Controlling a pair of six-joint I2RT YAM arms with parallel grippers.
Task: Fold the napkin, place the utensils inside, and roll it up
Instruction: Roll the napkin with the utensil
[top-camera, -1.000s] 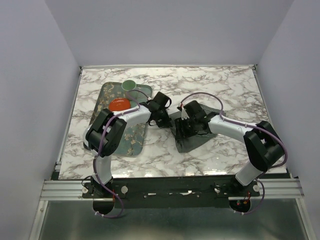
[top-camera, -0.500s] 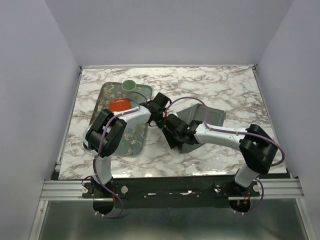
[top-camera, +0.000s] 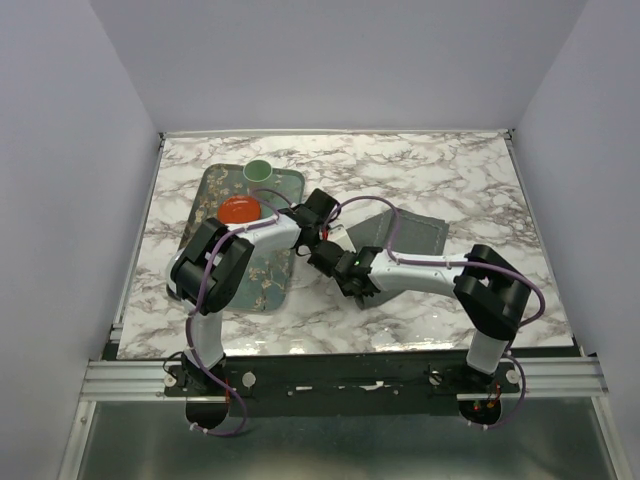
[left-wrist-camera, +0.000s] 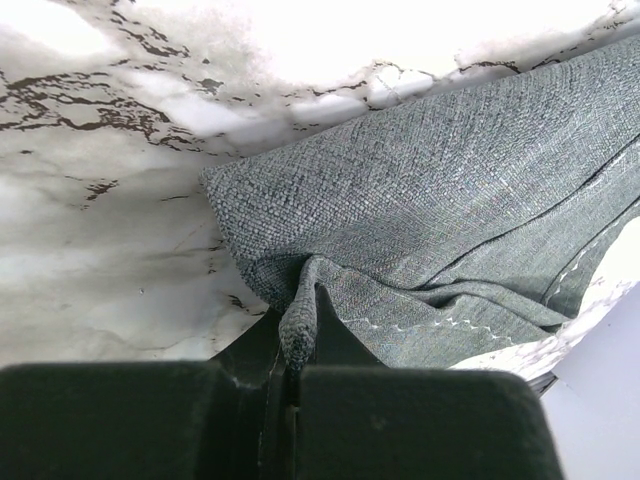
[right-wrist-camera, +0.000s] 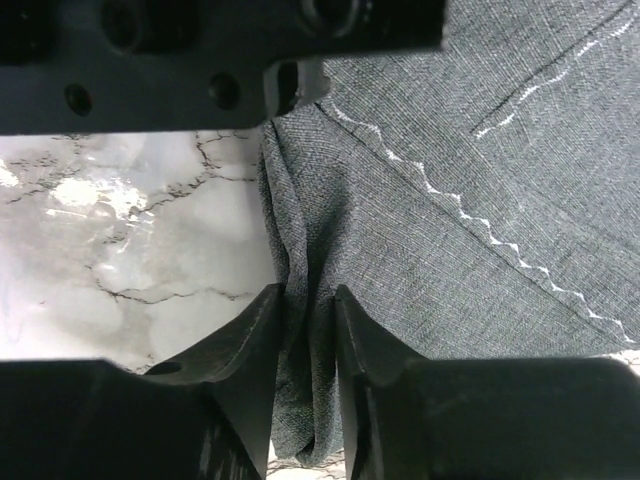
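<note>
Change since earlier: right gripper (top-camera: 338, 266) has barely moved, staying just below and right of the left gripper (top-camera: 322, 238), and the napkin (top-camera: 405, 236) lies about where it was; the left arm has barely shifted.
Step in hand: folding the napkin, judged as early in the task, since no roll is formed and no utensils lie on the cloth.
Left gripper: fingers pressed together on a puckered ridge of napkin hem, seen clearly in the left wrist view (left-wrist-camera: 297, 330).
Right gripper: pinching a raised fold of the same cloth between its two fingers (right-wrist-camera: 262, 330), with the left gripper's black body just above it at 12 o'clock.
Napkin place: dark grey cloth on the marble table right of centre, its near-left corner gathered where both grippers meet; the rest lies flat toward 2 o'clock.
Utensils: not visible in any current view.
Tray: green floral tray (top-camera: 265, 285) at 9 o'clock of the grippers, carrying an orange-red bowl (top-camera: 239, 209) and a small green cup (top-camera: 258, 171).
Next move calls for: carrying the pinched edge across and laying it flat without bunching, probably with both grippers level.
Writing: no brand, label or text readable.
</note>
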